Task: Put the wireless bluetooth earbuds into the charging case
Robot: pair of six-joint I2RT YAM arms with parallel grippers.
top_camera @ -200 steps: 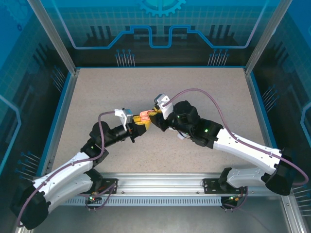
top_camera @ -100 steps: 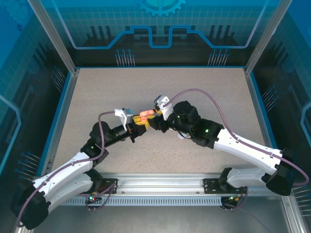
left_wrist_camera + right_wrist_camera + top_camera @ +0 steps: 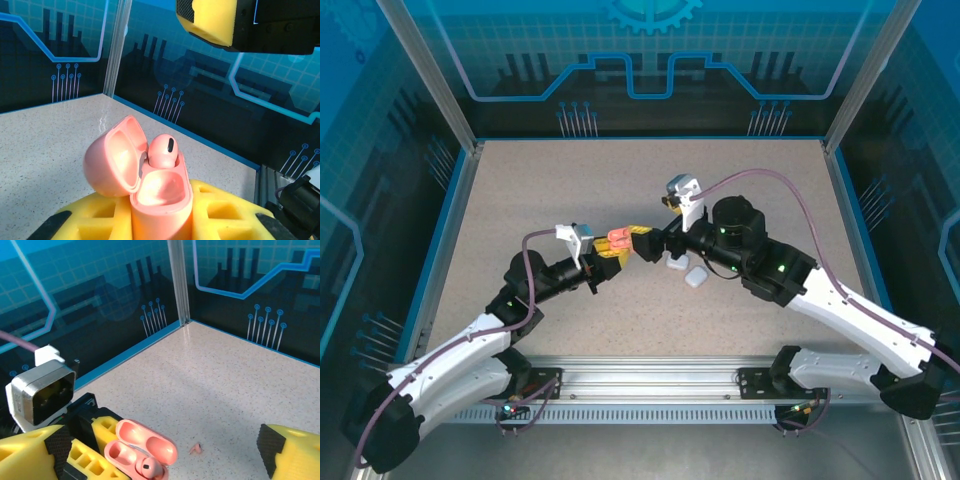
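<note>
One salmon-red stemmed plastic earbud [image 3: 164, 150] is sitting in the open salmon-pink pebble-shaped charging case [image 3: 150, 195], in the well farther from my left wrist. Its rounded head is poking up. The nearer well is lying empty and the lid [image 3: 112, 157] is tipping back on its hinge. I am clamping that case upright in my left hand [image 3: 611, 252], whose yellow fingers [image 3: 222, 215] are pressing on its lower body above the middle of the speckled beige worktop [image 3: 540, 190]. A second salmon-red earbud [image 3: 196, 448] is lying loose on the worktop, near the case but apart from it. My right hand [image 3: 647, 244] is hovering just beside the case, its own yellow fingers [image 3: 292, 452] standing wide apart and gripping nothing. Two white pebble-shaped cases [image 3: 676, 262] are resting just beside each other on the worktop under my right arm.
</note>
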